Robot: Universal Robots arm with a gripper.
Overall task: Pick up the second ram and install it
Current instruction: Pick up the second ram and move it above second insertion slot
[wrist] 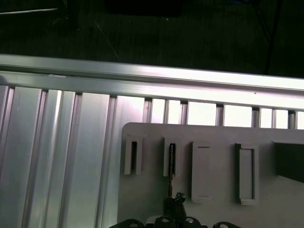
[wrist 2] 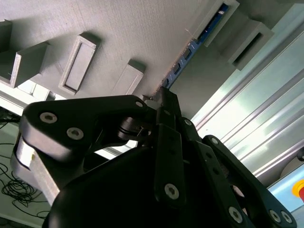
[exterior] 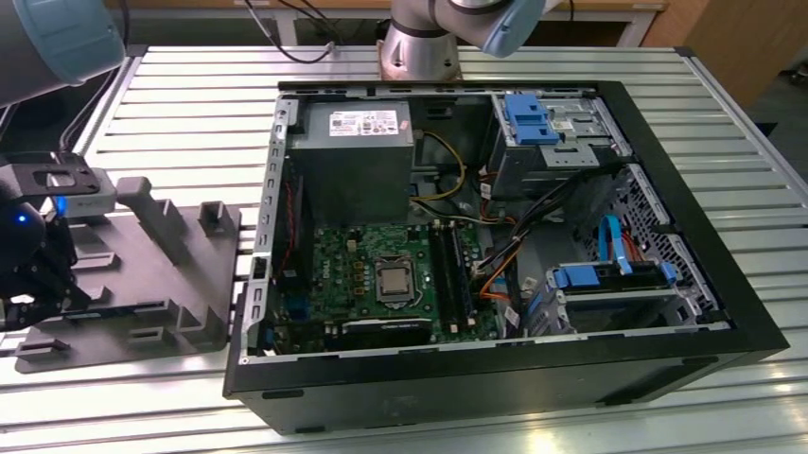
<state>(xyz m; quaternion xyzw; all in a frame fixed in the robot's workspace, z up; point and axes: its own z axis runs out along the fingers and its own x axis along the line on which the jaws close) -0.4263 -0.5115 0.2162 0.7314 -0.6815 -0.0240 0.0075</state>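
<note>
Gripper [wrist 2: 164, 95] sits low over the grey holder [exterior: 165, 284] at the exterior view's left, well apart from the open PC case [exterior: 505, 388]. In the holder, the blue ram stick [wrist 2: 189, 51] stands on edge in a slot. Jaws look pinched together on its near end, though the contact is partly hidden.
</note>
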